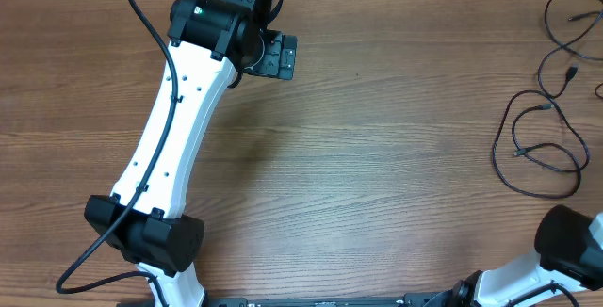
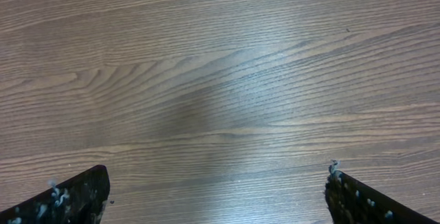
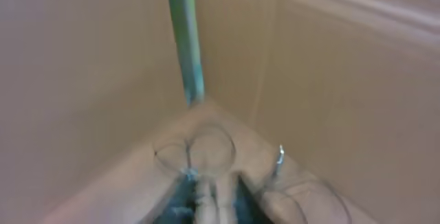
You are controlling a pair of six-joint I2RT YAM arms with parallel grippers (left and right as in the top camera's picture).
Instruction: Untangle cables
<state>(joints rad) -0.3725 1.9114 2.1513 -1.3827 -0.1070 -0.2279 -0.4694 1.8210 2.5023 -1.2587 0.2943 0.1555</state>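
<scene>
Cables (image 1: 549,109) lay in loose loops at the table's (image 1: 377,156) far right, well apart from my left gripper (image 2: 216,196), its fingers spread wide. They looked light and floppy; I judged a strand near a plug the best hold. Nothing blocked the way. My right gripper (image 3: 206,203) was too blurred to tell.

Wood-grain counter (image 1: 377,175). Left arm (image 1: 174,147) stretched toward the far edge, its tool (image 1: 279,56) above bare wood. Cables (image 1: 539,147) lie in loose black loops at the right edge, well apart from it. Right arm (image 1: 573,243) partly visible at the near-right corner.
</scene>
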